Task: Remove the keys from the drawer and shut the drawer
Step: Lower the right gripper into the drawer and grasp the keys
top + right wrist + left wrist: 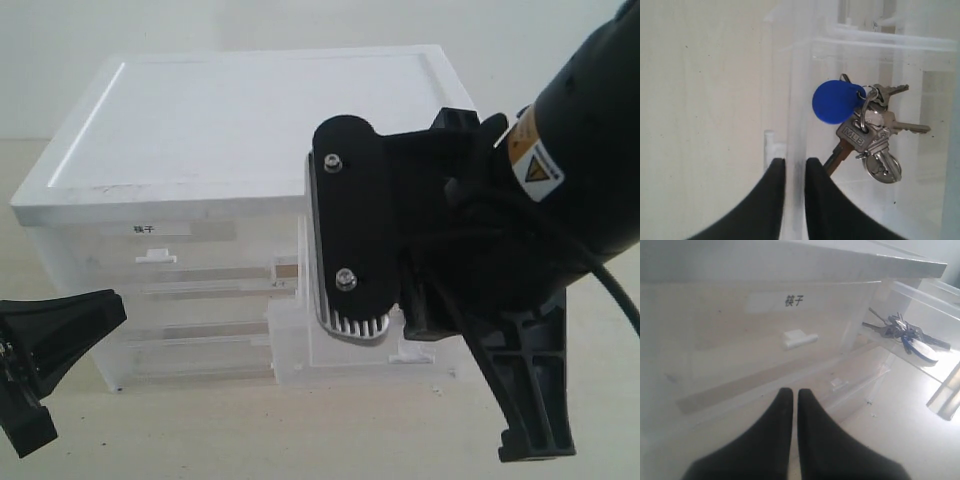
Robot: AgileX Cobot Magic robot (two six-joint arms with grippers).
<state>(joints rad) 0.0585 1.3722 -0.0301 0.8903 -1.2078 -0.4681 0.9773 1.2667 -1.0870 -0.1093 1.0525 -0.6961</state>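
Observation:
The keys, silver on a ring with a blue fob and a round disc tag, lie inside the pulled-out translucent drawer. My right gripper stands astride the drawer's front wall, one finger outside and one inside beside the keys, jaws a little apart. In the left wrist view the keys show in the drawer off to the side. My left gripper is shut and empty, in front of the cabinet's left half. In the exterior view the right arm hides the drawer's inside.
The white-topped drawer cabinet stands on a pale table. Its left narrow drawer has a label with black characters and a white tab handle, and is closed. Full-width drawers lie below. My left gripper waits low at the left.

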